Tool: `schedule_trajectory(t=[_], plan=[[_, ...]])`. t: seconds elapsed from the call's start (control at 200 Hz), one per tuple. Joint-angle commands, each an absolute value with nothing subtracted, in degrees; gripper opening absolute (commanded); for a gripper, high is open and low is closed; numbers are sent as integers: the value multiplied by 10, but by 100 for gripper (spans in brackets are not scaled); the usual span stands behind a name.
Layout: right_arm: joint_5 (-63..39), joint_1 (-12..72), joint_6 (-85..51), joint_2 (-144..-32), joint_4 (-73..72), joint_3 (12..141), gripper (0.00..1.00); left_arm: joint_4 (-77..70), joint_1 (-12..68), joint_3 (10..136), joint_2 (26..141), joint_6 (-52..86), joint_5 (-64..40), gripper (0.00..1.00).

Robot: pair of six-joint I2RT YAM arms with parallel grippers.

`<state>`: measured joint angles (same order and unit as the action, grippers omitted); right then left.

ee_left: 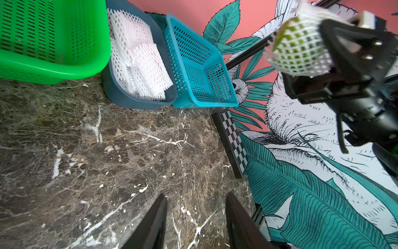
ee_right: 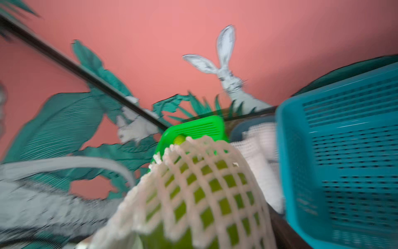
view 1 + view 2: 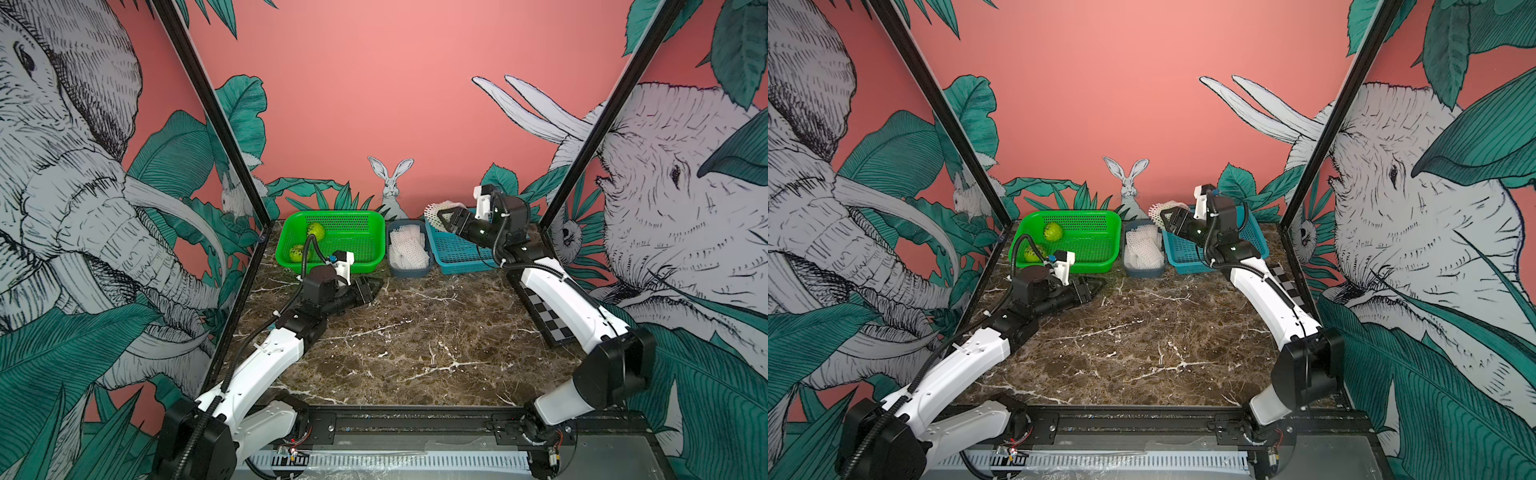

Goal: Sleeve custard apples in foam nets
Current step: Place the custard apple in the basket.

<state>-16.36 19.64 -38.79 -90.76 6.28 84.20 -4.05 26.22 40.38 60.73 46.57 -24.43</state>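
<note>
Foam net (image 1: 301,58) pads the likely bruisable custard apple (image 2: 224,179), clamped mid-body by right fingers (image 1: 349,38) above the blue basket (image 3: 457,253); left fingers (image 1: 155,220) apart.

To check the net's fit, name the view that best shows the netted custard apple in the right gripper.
Right wrist view: the netted custard apple is clearest, green skin through mesh. Left wrist view: smaller and blurred. Both top views: small, partly behind the jaws.

A green basket (image 3: 332,213), grey bin (image 3: 409,272) and teal basket (image 3: 457,254) stand abreast on the marble table (image 3: 415,332).
</note>
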Motion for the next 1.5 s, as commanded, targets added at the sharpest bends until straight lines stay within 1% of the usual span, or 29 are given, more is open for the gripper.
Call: schedule_trajectory(t=[0.0,0.045,0.2,0.345,0.435,0.7,1.245,1.37,1.495], plan=[[-4,182,-332,-967,141,885,78,-70,263,384,593,483,-250,47],[20,175,-331,-992,136,895,78,-73,263,380,592,485,-248,47],[46,155,-338,-1082,146,954,78,-83,266,373,596,492,-246,46],[112,154,-324,-1156,184,1016,78,-89,269,372,606,495,-246,46],[132,150,-322,-1200,216,1056,78,-91,270,373,614,496,-247,46],[143,149,-299,-1302,271,1158,78,-94,271,367,622,499,-244,46],[115,150,-288,-1401,334,1250,78,-76,270,360,607,496,-229,46],[115,151,-287,-1396,327,1240,83,-71,271,360,609,494,-225,46],[115,152,-277,-1392,336,1246,92,-74,271,353,606,497,-221,46]])
